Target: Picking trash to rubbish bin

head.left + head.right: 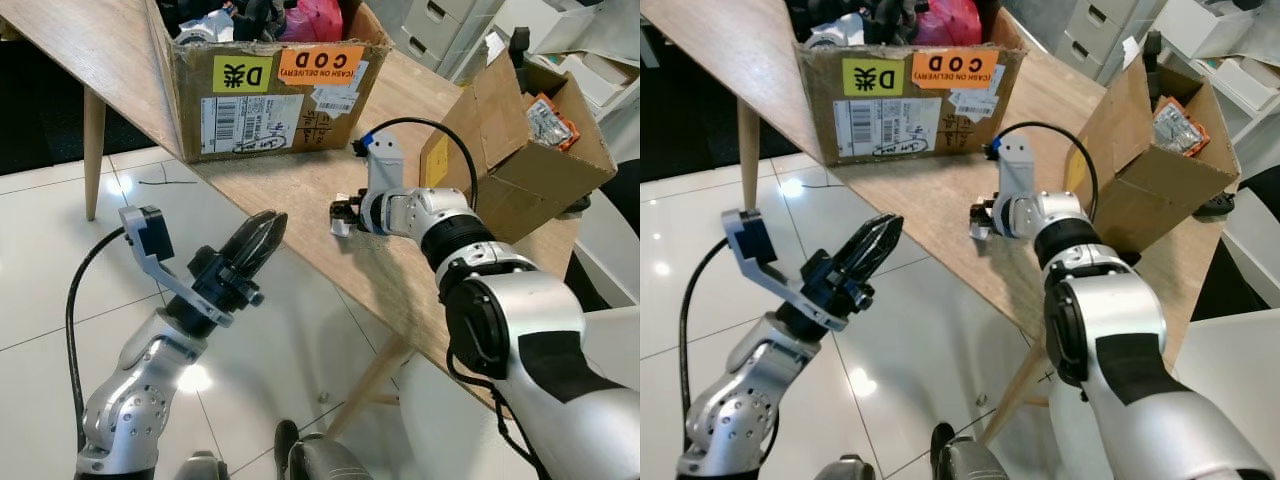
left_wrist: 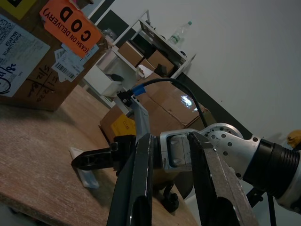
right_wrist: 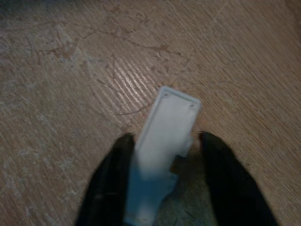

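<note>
Two grippers are in play, and the nearer one, the left gripper (image 1: 268,232), hovers over the white floor tiles (image 1: 60,290) just short of the tabletop's near edge, its black fingers a little apart and holding nothing; it seems parked there to stay out of the way while the other arm works. Past it, the right gripper (image 1: 340,214) reaches across the wooden tabletop (image 1: 290,190) close to that near edge, its fingers spread to either side of a small flat white piece of trash (image 3: 164,136) that lies on the wood. The right wrist view shows the piece lying between the two fingers, one on each flank, with a gap on one side at least, so the grip looks not yet closed. My guess is that the fingers straddle the piece lengthwise because it is thin and needs to be squeezed across its narrow width. Farther along, toward the tabletop's far edge, stands a large cardboard box (image 1: 270,95) with an orange COD sticker, stuffed with items, and at the right end a smaller open carton (image 1: 520,150) tilts. No rubbish bin can be made out.
</note>
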`<state>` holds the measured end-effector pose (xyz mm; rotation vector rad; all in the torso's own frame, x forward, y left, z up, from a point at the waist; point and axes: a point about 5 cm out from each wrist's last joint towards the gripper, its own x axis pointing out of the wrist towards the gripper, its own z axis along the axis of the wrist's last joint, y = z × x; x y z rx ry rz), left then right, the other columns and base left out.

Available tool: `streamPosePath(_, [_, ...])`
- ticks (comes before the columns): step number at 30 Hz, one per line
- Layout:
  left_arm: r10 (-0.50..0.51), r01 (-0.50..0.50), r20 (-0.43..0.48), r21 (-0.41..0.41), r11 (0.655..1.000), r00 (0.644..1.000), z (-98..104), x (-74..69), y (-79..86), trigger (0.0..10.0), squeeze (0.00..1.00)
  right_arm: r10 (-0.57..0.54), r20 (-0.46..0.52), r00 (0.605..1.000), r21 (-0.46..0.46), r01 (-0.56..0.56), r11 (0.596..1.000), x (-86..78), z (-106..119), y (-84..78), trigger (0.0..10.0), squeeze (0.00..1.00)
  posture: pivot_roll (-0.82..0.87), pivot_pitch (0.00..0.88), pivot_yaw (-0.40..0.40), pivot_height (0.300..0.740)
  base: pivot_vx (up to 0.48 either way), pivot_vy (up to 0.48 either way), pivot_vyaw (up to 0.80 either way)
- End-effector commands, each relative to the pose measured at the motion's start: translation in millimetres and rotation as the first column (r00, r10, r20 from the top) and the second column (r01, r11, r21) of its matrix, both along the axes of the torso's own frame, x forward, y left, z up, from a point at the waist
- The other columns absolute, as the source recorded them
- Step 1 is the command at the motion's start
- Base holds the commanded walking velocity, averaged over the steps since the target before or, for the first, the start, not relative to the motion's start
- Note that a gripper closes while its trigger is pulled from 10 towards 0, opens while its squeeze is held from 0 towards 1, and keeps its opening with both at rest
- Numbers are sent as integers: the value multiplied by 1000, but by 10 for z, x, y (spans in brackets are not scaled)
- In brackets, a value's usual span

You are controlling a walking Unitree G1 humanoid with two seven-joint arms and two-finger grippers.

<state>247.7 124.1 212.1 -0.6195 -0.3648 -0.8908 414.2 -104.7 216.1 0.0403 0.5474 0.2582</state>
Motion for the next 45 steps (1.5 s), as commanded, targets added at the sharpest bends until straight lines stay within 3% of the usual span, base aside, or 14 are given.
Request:
streamPosePath(1, [-13, 13, -6, -13, 1000, 1000, -16, -30, -55, 10000, 0, -32, -134, 990, -66, 23, 998, -105, -371, -99, 0, 0, -33, 265, -238, 740, 0, 0, 0])
streamPosePath(18, [-9, 9, -1, -14, 1000, 1000, -11, -32, -62, 10000, 0, -36, -117, 992, -51, 30, 998, -96, -371, -109, 0, 0, -14, 244, -235, 740, 0, 0, 0])
streamPosePath(19, [-10, 10, 2, -13, 1000, 1000, -1, -31, -64, 10000, 0, -35, -93, 995, -7, 34, 999, -70, -291, -104, 2588, 0, -14, 244, -235, 740, 0, 0, 0])
streamPosePath(20, [-10, 10, 2, -13, 1000, 1000, -1, -31, -64, 10000, 0, -35, -93, 995, -7, 34, 999, -70, -291, -104, 2588, 0, -14, 244, -235, 740, 0, 0, 0])
streamPosePath(21, [-10, 10, 5, -13, 1000, 1000, 7, -31, -62, 10000, 0, -33, -54, 998, 39, 35, 999, -35, -181, -102, 10000, 0, -5, 241, -230, 740, 0, 0, 0])
streamPosePath(26, [-8, 8, 13, -13, 1000, 1000, 29, -18, -33, 10000, 0, -14, 68, 998, 175, 2, 985, 56, 299, -157, 10000, 0, -6, 235, -207, 740, 0, 0, 0])
streamPosePath(36, [-29, 30, 38, -13, 999, 999, 104, 70, -13, 10000, 0, 25, 187, 982, 301, -82, 950, 67, 856, -242, 10000, 0, -22, 216, -161, 740, 0, 0, 0])
streamPosePath(41, [-44, 45, 54, -9, 999, 998, 140, 97, -14, 10000, 0, 107, 333, 937, 333, -223, 916, 17, 1283, -250, 10000, 0, -14, 198, -141, 740, 0, 0, 0])
streamPosePath(42, [-44, 45, 54, -9, 999, 998, 140, 97, -14, 10000, 0, 107, 333, 937, 333, -223, 916, 17, 1283, -250, 10000, 0, -14, 198, -141, 740, 0, 0, 0])
streamPosePath(45, [-53, 54, 71, -16, 998, 996, 178, 112, -14, 10000, 0, 98, 400, 911, 354, -252, 901, -33, 1498, -379, 10000, 0, -5, 186, -131, 740, 0, 0, 0])
